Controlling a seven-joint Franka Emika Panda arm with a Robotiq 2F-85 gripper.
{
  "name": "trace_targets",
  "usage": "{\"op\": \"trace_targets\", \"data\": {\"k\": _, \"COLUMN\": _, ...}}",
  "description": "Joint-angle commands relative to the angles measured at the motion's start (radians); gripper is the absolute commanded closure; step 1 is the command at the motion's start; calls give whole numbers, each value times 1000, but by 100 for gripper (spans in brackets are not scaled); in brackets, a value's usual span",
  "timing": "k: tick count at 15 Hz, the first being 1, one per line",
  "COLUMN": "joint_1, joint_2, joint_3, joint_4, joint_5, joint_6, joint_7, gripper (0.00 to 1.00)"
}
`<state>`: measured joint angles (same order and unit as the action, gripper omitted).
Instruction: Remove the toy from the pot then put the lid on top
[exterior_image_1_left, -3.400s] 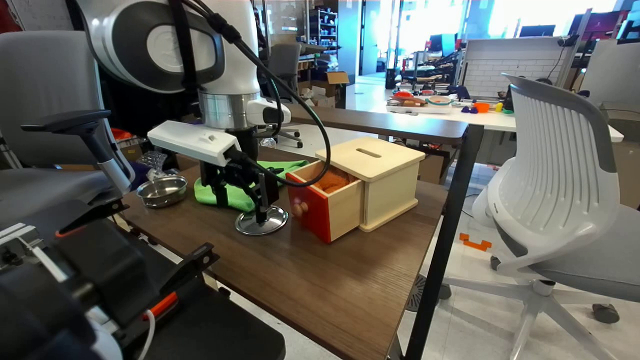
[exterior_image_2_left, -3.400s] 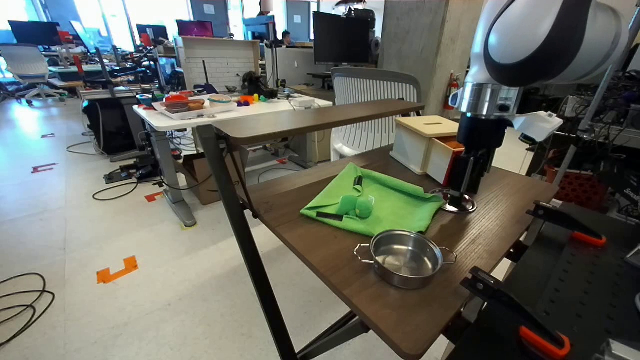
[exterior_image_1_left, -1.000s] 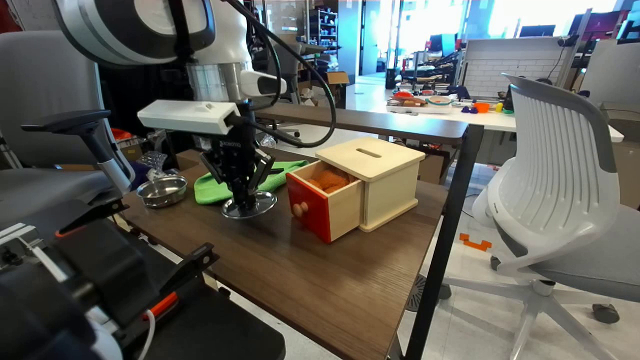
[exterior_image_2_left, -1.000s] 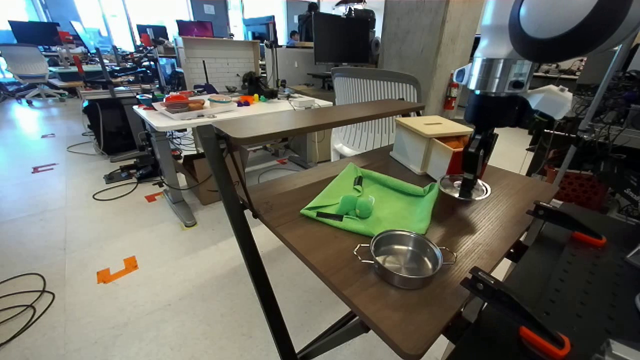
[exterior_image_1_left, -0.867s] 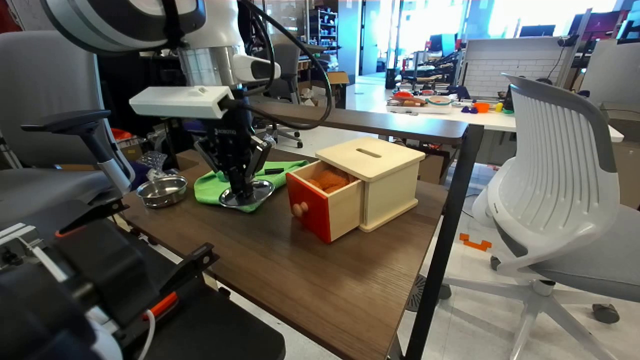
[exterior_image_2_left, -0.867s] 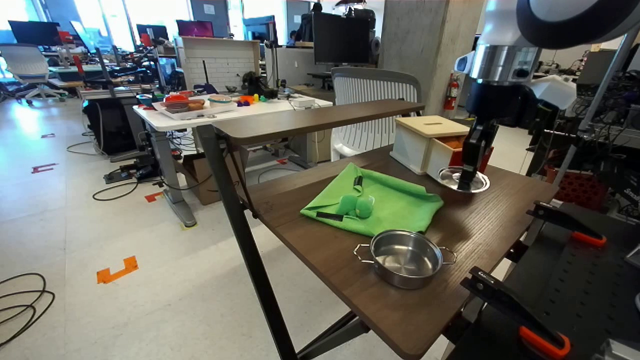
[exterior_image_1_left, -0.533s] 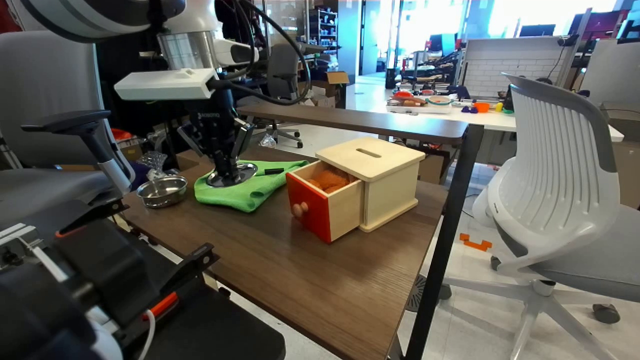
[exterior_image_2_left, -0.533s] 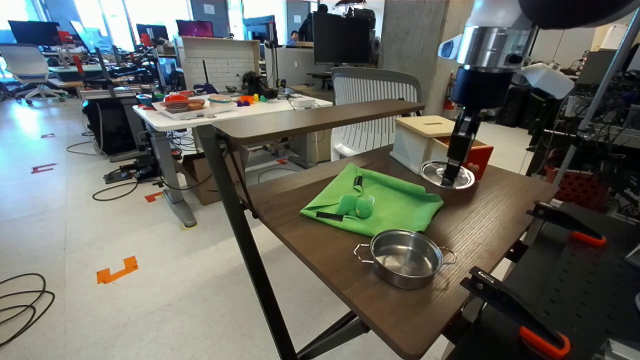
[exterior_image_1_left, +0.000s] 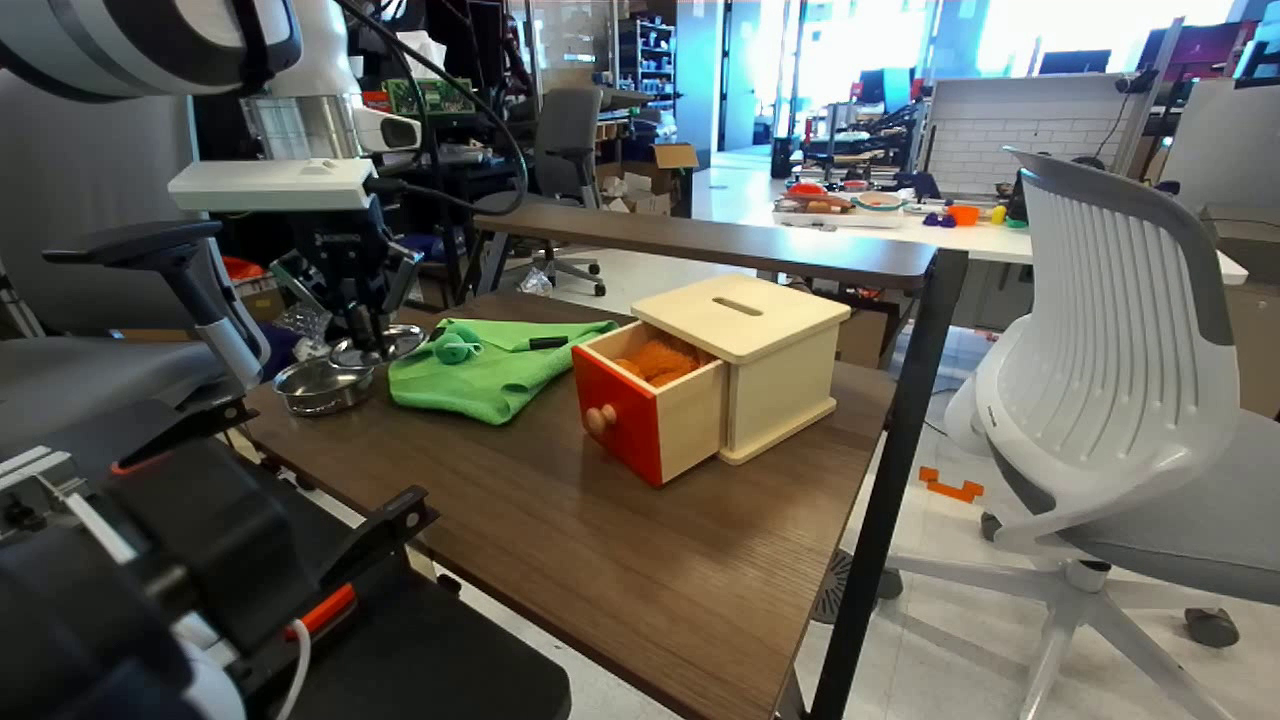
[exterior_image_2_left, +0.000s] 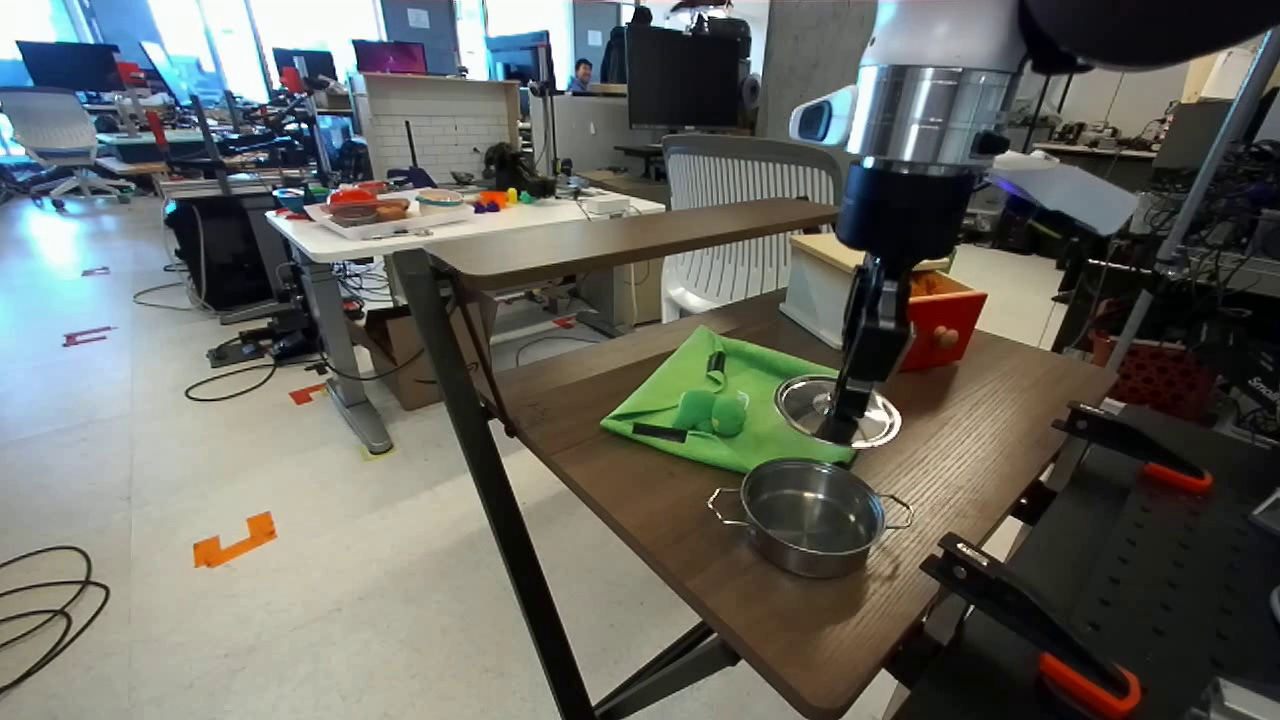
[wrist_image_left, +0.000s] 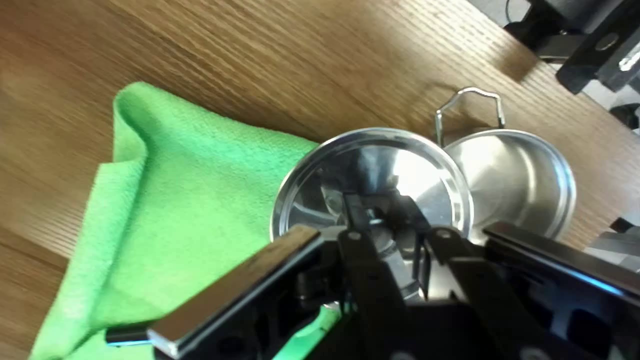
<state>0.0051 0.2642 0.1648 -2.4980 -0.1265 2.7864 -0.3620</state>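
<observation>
While fingers grip the lid, the pot stands uncovered.

- lid: middle hidden by gripper, wrist view
- pot: partly hidden by lid + gripper there
- green cloth — cut off, bottom edge
- wooden box: partly behind gripper, in an ext. view
- arm — cut off at top, both ext. views

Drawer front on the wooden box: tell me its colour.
The drawer front is orange-red; it shows best in an exterior view.
</observation>
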Motion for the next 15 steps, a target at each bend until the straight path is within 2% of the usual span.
{"op": "trace_targets", "data": {"k": 1, "joint_1": 25, "joint_2": 27, "joint_3": 32, "joint_4": 15, "joint_5": -3, "joint_6": -28, "joint_7": -46, "gripper": 95}}
{"op": "trace_targets", "data": {"k": 7, "joint_1": 62, "joint_2": 61, "joint_3": 67, "joint_4": 31, "joint_5": -15, "joint_6": -42, "joint_7": -63, "gripper": 95}}
{"op": "trace_targets", "data": {"k": 15, "joint_1": 86, "joint_2": 102, "joint_3": 56, "joint_4": 64, "joint_5": -37, "joint_6": -52, "joint_7": -48, "gripper": 95}}
